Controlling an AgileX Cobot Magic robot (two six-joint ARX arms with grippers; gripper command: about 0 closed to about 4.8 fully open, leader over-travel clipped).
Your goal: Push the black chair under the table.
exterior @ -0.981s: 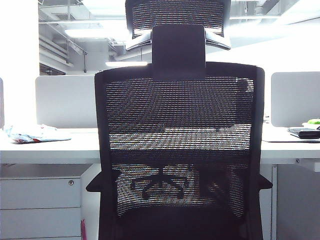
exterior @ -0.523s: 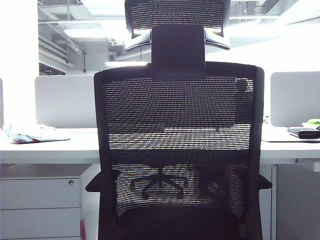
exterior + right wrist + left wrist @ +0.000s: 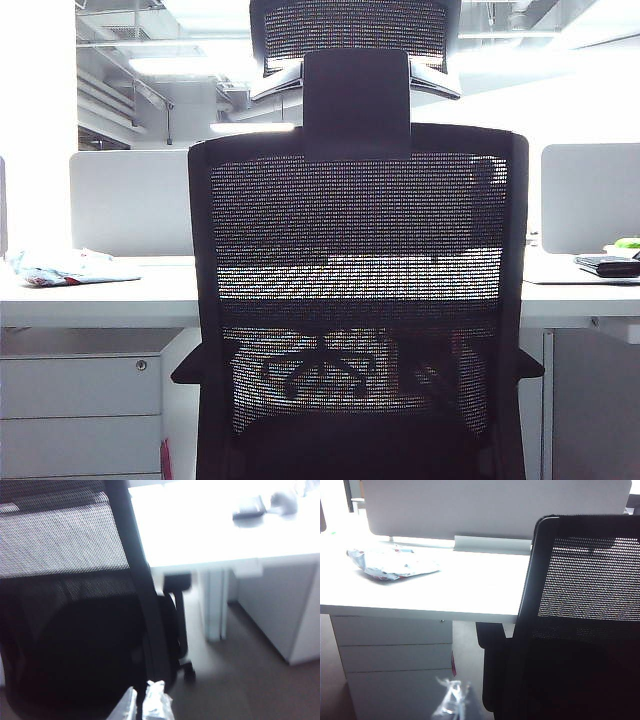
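The black chair [image 3: 358, 300] stands close before the white worktop [image 3: 95, 295], its backrest facing the exterior camera. The left gripper [image 3: 451, 705] hovers beside the chair's frame and the right gripper [image 3: 147, 702] behind it; whether their blurred fingers are open or closed, I cannot tell.

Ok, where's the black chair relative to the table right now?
In the exterior view the black chair fills the centre, directly in front of the table, its backrest hiding the table's middle.
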